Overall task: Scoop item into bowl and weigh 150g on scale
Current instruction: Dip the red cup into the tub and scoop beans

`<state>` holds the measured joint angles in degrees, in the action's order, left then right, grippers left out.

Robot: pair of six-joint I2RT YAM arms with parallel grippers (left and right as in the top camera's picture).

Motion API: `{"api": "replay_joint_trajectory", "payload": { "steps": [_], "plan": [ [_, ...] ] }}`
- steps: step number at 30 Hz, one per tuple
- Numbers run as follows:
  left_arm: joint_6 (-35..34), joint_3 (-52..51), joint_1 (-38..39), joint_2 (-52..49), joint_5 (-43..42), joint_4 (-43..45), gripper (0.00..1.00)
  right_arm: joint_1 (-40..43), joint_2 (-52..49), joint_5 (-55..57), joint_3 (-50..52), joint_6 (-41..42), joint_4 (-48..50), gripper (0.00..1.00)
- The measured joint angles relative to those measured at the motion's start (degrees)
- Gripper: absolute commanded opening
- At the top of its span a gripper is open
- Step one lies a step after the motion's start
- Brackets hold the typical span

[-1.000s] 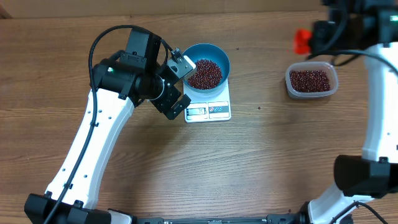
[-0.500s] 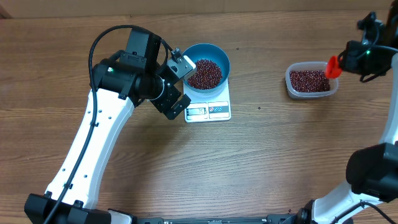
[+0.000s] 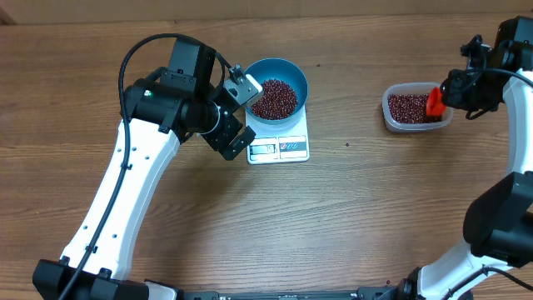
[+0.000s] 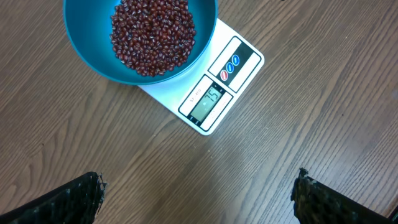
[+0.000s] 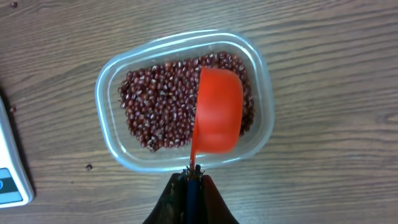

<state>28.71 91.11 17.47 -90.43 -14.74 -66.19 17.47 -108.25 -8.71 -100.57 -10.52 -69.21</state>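
Observation:
The blue bowl stands on the white scale and holds a heap of dark red-brown beans. The scale's display is lit. My left gripper is open, hovering just left of the bowl with nothing between its fingers. My right gripper is shut on the handle of a small red scoop. The scoop hangs over the right part of a clear tub of more beans.
A few stray beans lie on the wooden table near the tub. The scale's corner shows at the left edge of the right wrist view.
My right arm has swung from behind the tub round to its right side and brought the red scoop down over the tub. The left arm, bowl and scale have not moved.

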Motion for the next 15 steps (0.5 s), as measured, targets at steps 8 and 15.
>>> {"api": "replay_joint_trajectory", "payload": {
  "steps": [8,15],
  "plan": [
    [0.00,0.00,0.00,0.00,0.00,0.00,0.99,-0.83,-5.64,1.49,0.02,-0.04,0.35,0.04],
    [0.00,0.00,0.00,0.00,0.00,0.00,0.99,-3.41,-6.47,1.84,0.02,-0.07,0.50,0.04]
  ]
}}
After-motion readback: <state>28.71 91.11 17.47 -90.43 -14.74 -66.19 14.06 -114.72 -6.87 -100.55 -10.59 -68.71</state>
